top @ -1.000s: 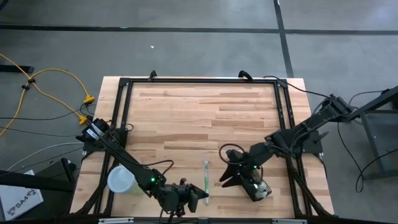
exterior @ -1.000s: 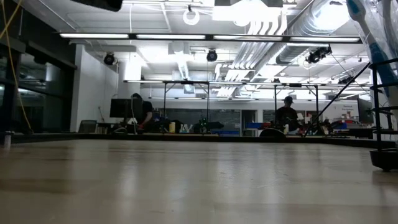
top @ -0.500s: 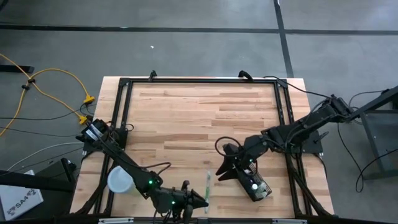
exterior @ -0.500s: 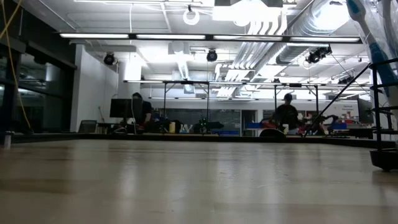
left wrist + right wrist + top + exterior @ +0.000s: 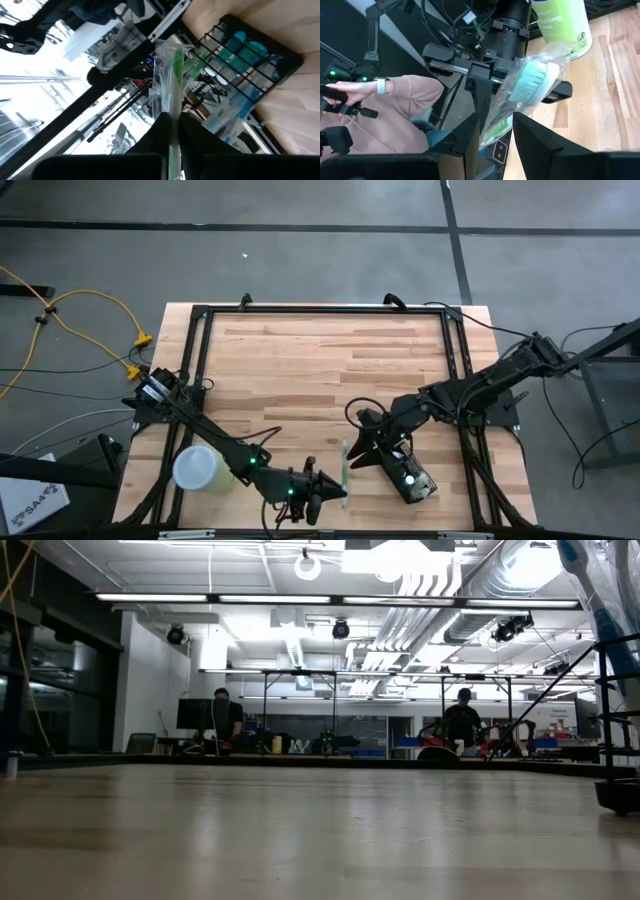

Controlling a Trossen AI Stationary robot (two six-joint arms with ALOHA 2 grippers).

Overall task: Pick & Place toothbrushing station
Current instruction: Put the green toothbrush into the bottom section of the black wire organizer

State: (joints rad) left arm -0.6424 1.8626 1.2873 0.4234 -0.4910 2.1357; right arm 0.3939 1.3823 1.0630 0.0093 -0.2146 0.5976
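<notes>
Toothbrush (image 5: 343, 470), in clear wrapper, now lifted off the surface (image 5: 320, 370); left gripper (image 5: 335, 492) jaws clenched on its handle, right gripper (image 5: 358, 456) jaws part open near its head; station (image 5: 410, 477) just beyond; insertion pending.

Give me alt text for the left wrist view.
The left gripper, shut, holds a green toothbrush in clear plastic wrap pointing away from the camera. Beyond it, the black wire-mesh holder box with teal items inside rests on the wooden table.
</notes>
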